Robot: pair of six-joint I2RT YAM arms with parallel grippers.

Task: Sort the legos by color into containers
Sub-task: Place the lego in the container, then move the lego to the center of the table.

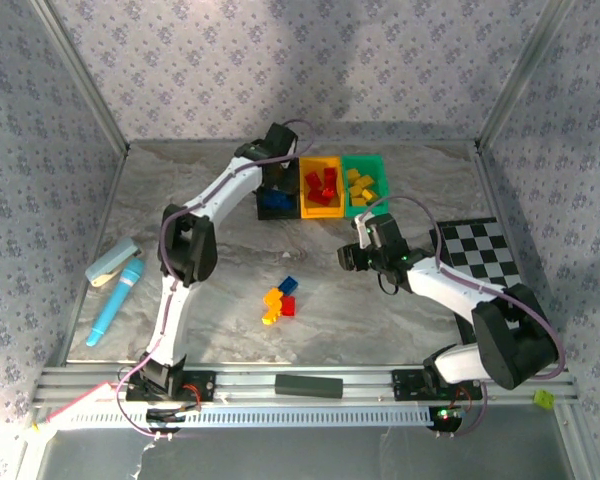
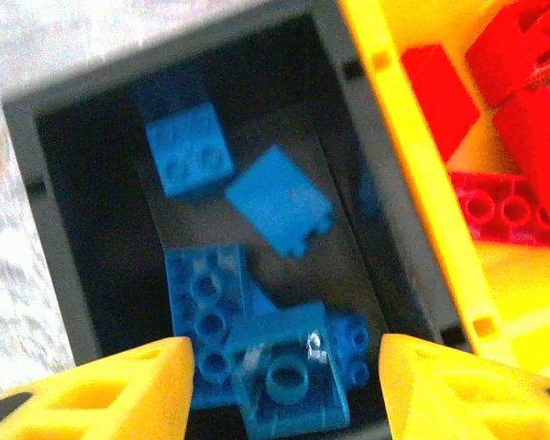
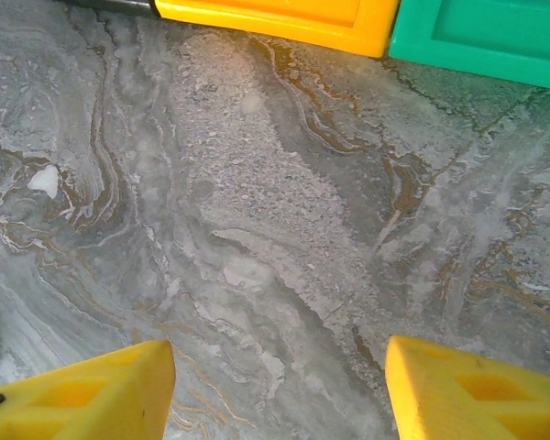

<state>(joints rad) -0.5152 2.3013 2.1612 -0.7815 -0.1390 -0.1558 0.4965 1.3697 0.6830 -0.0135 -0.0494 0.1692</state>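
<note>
Left arm is stretched right out to the far side of the worktop (image 1: 230, 330), and the left fingers (image 2: 119, 394) hang straight over the black bin (image 1: 273, 200). They stand apart, gripping nothing. A blue brick (image 2: 289, 380) sits in the gap with daylight on both sides of it. Below, the black bin is all blue: a handful of blue legos (image 2: 188, 151) scattered across its floor, some studs up, one tipped on its side.

Next along the row, touching it, is the yellow-orange bin (image 1: 321, 210) with a heap of red legos (image 1: 322, 186) inside. Then comes the green bin (image 1: 378, 163), holding yellow legos (image 1: 361, 186). The three stand side by side at the middle of the far edge.

Over on the other side, the right fingers (image 3: 82, 394) are also parted, at about a middling width, nothing between them but bare marbled worktop. They hover just on the near side of the yellow-orange and green bins.

Out in the middle of the worktop there is a small loose cluster: one blue lego (image 1: 288, 286), a yellow lego (image 1: 272, 297), a red lego (image 1: 288, 306), and another yellow piece (image 1: 269, 318) at the near end.

A checkered board (image 1: 480, 252) lies by the right edge, a flat black bar (image 1: 308, 385) along the near edge, and a light blue pen-like thing (image 1: 115, 300) by the left edge.
</note>
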